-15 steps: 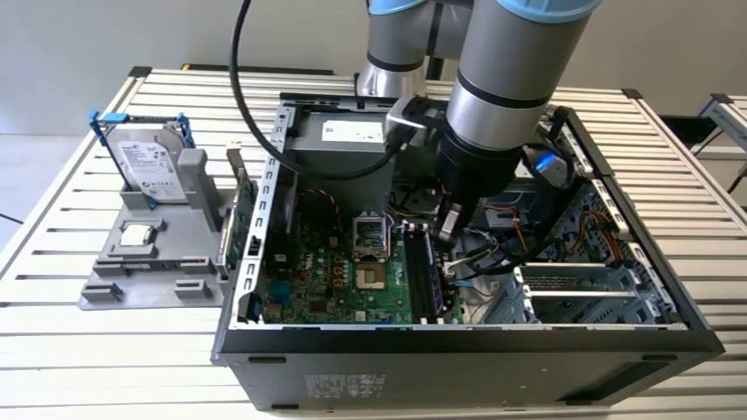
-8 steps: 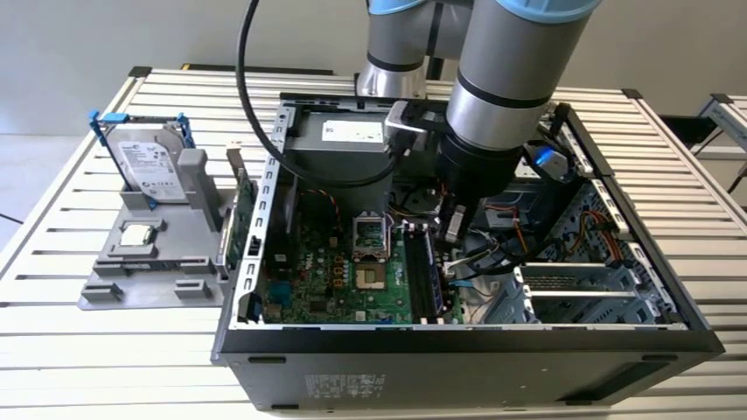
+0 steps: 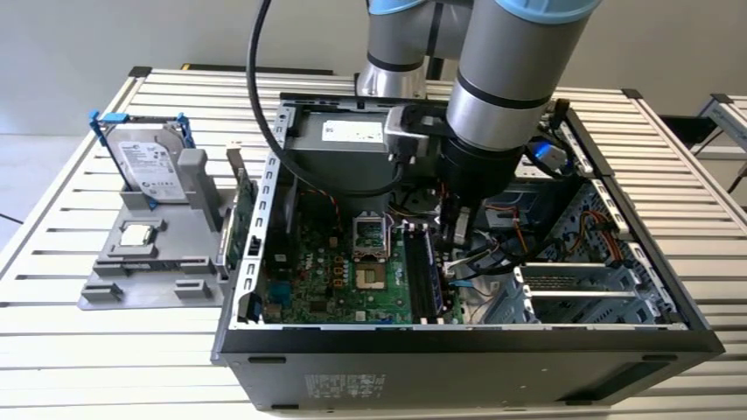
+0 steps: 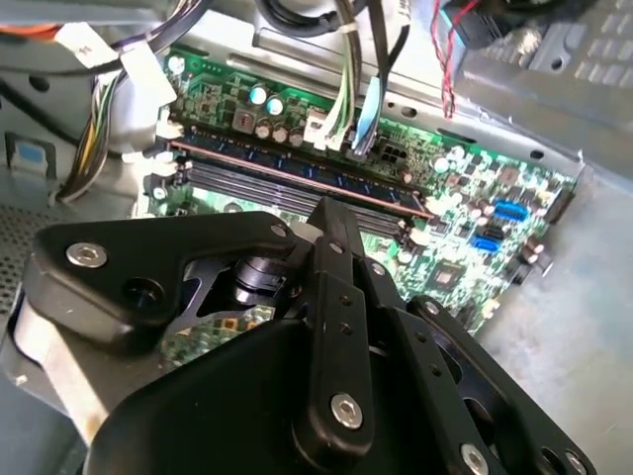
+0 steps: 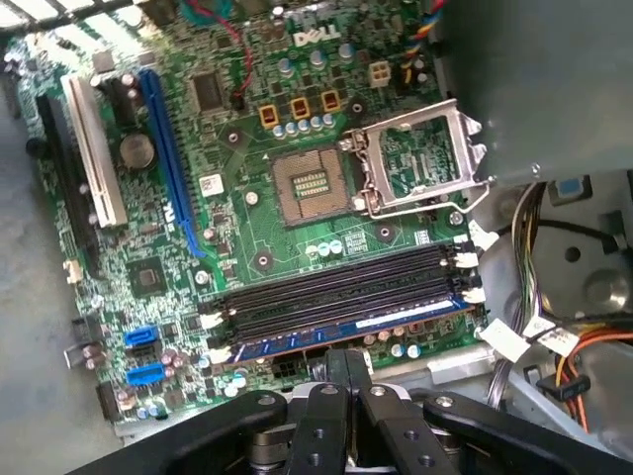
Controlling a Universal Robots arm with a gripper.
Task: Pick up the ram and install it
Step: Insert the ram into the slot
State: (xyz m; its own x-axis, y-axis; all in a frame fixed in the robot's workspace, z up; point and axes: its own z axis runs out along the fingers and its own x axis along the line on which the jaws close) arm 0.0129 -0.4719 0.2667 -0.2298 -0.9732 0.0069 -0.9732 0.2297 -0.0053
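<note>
Slatted bench [image 3: 70, 350] carries the open case [image 3: 467, 346]. Ram [image 5: 346, 332] sits in the outermost slot. Gripper [image 5: 346, 371] is closed, empty, just above it. Press straight down, evenly, until latches seat.

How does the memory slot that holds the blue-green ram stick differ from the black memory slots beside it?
The slot with the slim blue-green ram stick is filled, while the black memory slots beside it are empty. The ram shows blue with small chips along its length; the empty slots show only dark channels. All lie parallel on the green motherboard.
</note>
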